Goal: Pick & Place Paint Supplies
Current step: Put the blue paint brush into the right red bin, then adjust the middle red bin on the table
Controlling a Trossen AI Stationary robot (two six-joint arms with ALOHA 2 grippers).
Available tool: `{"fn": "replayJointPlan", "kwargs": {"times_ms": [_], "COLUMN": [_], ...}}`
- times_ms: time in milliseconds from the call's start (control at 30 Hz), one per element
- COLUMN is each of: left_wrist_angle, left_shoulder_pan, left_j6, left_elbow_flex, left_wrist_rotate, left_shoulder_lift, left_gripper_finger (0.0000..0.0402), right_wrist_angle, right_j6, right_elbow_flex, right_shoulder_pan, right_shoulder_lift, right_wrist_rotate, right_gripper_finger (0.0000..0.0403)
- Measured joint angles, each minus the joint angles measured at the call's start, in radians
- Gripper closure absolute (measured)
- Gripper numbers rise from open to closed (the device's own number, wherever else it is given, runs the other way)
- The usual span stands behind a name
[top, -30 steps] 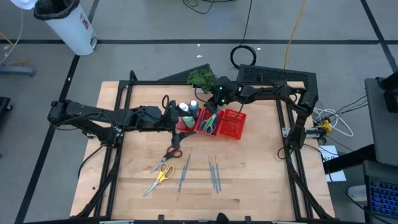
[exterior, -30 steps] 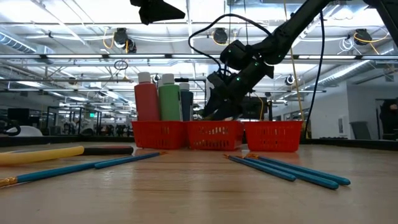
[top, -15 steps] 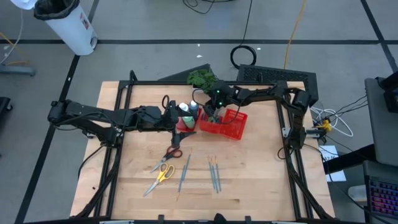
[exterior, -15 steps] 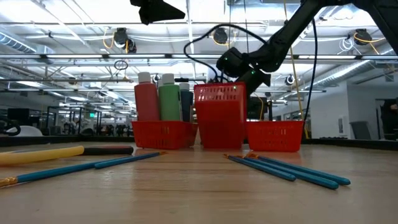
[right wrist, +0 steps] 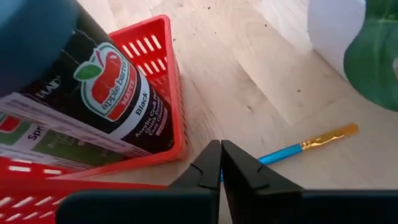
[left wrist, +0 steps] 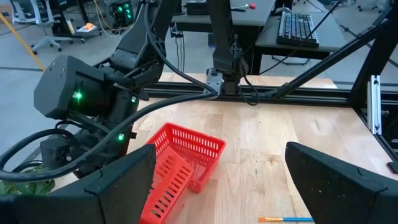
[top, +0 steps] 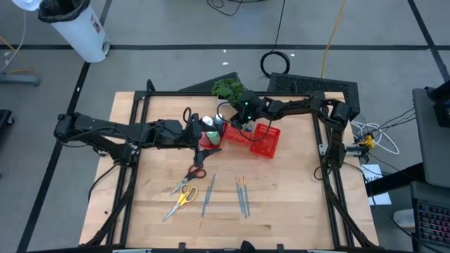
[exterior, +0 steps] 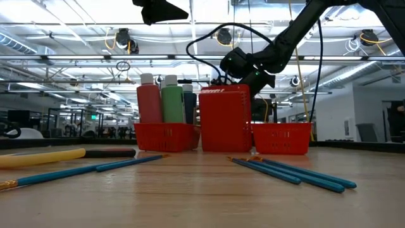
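Note:
A red mesh tray (top: 264, 140) stands at mid-table. Its middle compartment (exterior: 224, 120) is tipped up on edge. The left compartment (exterior: 161, 137) holds upright paint bottles (exterior: 161, 101); a black bottle (right wrist: 106, 93) shows close in the right wrist view. My right gripper (right wrist: 221, 149) is shut just behind the tipped compartment (top: 238, 126). My left gripper (top: 204, 135) is open by the bottle compartment, with nothing between its fingers (left wrist: 124, 180). Scissors (top: 197, 171) and thin blue brushes (top: 242, 197) lie flat on the near part of the table. My right gripper's shut fingertips (right wrist: 208, 158) stand beside the tray's red rim (right wrist: 177, 146), and a blue brush (right wrist: 298, 148) runs out from behind them. The fingers themselves hide the spot, so I cannot tell whether they touch the rim or the brush.
A small green plant (top: 226, 88) in a white pot (right wrist: 336, 31) stands just beyond the tray. Yellow-handled scissors (top: 184, 197) lie near the front. A black frame (top: 140, 98) borders the table. Bare wood (top: 295, 190) lies at the near right.
My right gripper has shut and sunk a little at the tray's middle compartment. That compartment has tipped up from flat onto its edge, and the tray has turned a little. The scissors that lay in it no longer show.

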Motion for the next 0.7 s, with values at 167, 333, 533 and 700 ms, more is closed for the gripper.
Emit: {"fn": "replayJointPlan", "kwargs": {"times_ms": [167, 333, 533, 700], "left_wrist_angle": [0.0, 0.0, 0.0, 0.0], "left_shoulder_pan": [0.0, 0.0, 0.0, 0.0], "left_j6": [0.0, 0.0, 0.0, 0.0], "left_elbow_flex": [0.0, 0.0, 0.0, 0.0], "left_wrist_rotate": [0.0, 0.0, 0.0, 0.0], "left_shoulder_lift": [0.0, 0.0, 0.0, 0.0], "left_gripper_finger": [0.0036, 0.0036, 0.0036, 0.0036], "right_wrist_angle": [0.0, -0.008, -0.029, -0.075], "right_j6": [-0.029, -0.078, -0.127, -0.156], "right_elbow_flex": [0.0, 0.0, 0.002, 0.002], "right_shoulder_pan": [0.009, 0.035, 0.078, 0.114], "right_shoulder_lift": [-0.022, -0.09, -0.194, -0.26], "right_wrist_rotate": [0.009, 0.088, 0.139, 0.182], "right_gripper_finger": [0.0402, 0.0403, 0.0403, 0.0403]}}
